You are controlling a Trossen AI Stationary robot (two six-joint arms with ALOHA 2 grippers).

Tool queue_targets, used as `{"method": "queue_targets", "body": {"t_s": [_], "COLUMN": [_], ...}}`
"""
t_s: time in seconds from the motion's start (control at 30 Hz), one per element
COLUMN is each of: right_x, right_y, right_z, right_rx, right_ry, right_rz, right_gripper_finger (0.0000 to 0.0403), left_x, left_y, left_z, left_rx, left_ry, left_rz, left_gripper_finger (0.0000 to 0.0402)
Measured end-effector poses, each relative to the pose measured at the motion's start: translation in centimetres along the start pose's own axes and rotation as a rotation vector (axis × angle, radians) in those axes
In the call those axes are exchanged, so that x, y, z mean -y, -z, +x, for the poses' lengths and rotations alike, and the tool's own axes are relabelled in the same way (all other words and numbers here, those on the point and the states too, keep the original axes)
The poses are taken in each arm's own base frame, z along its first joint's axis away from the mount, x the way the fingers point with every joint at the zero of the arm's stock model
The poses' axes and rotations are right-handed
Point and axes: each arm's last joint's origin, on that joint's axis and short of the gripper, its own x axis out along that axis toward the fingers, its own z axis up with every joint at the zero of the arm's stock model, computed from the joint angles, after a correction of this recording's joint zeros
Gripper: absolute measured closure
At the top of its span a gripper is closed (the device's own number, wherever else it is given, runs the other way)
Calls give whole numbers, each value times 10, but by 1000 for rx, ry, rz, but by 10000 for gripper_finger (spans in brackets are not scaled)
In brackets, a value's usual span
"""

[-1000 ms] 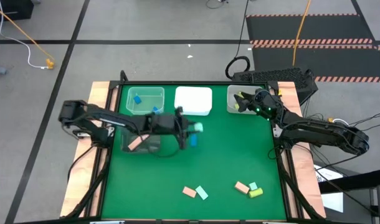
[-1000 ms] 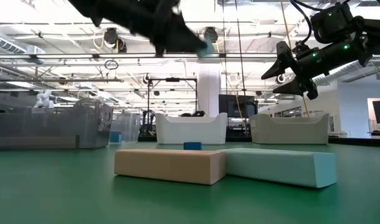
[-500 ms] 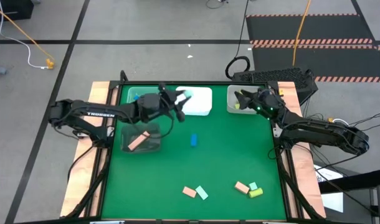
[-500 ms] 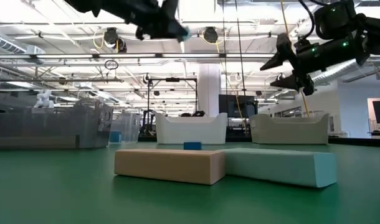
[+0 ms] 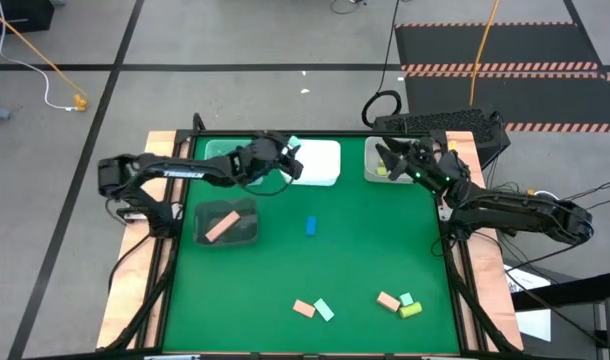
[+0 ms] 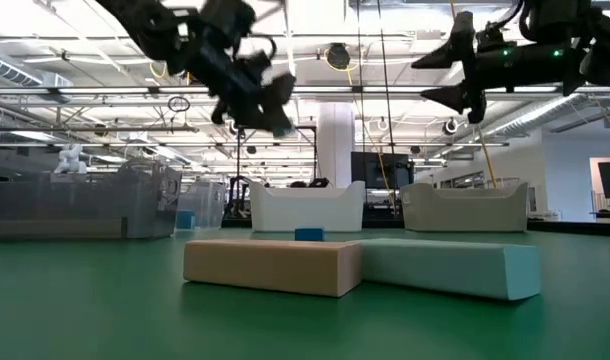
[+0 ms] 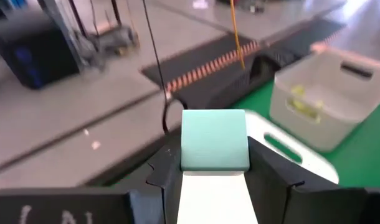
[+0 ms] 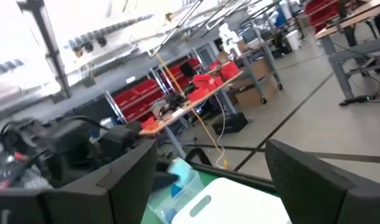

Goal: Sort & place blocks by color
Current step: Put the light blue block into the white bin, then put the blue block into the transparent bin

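Observation:
My left gripper (image 5: 288, 153) is shut on a pale mint block (image 7: 215, 140) and hangs in the air over the far-left end of the white bin (image 5: 315, 163). My right gripper (image 5: 385, 157) is open, high over the right-hand bin (image 5: 377, 171), which holds yellow-green pieces (image 7: 300, 102). A blue block (image 5: 311, 226) lies flat mid-table. Near the front edge lie a pink block (image 5: 304, 308) beside a mint one (image 5: 324, 311), and a pink (image 5: 388, 300), a mint (image 5: 406, 298) and a yellow-green block (image 5: 412, 310) together. One pink block (image 5: 220, 227) lies in the clear bin. My left gripper pinches the mint block between its two fingers (image 7: 265, 168), one on each of its opposite side faces (image 7: 240, 143). The block's flat end face looks forward past the fingertips. It is lifted clear, above the white bin.
A clear bin (image 5: 247, 232) stands at the table's left, and another bin (image 5: 213, 151) at the far left is mostly hidden under my left arm. The green mat (image 5: 365, 250) is bare around the blue block. Cables and a dark box lie beyond the far-right corner.
My left gripper has carried the mint block from mid-table toward the far edge, above the white bin, then turned there. The blue block on the mat has come into view where the gripper was. My right gripper has risen and tipped more level over the right bin.

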Motion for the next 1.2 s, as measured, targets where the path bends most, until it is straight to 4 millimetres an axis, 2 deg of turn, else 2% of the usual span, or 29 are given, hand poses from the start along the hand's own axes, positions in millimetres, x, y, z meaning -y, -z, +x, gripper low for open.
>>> {"method": "queue_targets", "body": {"t_s": [0.23,0.37,0.57,0.77,1.03,1.2], "right_x": [-15,-23,-29,-31,-28,-28], "right_y": [2,4,7,18,36,45], "right_z": [4,6,4,-4,-23,-34], "right_rx": [-102,-214,-412,-535,-784,-951], "right_ry": [-26,53,169,172,183,130], "right_rz": [-107,-207,-347,-375,-394,-347], "right_gripper_finger": [112,112,112,112,112,112], "left_x": [5,9,9,8,9,15], "left_y": [32,42,42,43,43,40], "left_z": [25,31,31,31,31,30], "left_rx": [-129,-161,-161,-174,-181,-192], "left_ry": [48,58,58,48,47,153], "left_rz": [-90,-106,-102,-124,-280,-414], "left_gripper_finger": [263,263,260,232,210,188]}}
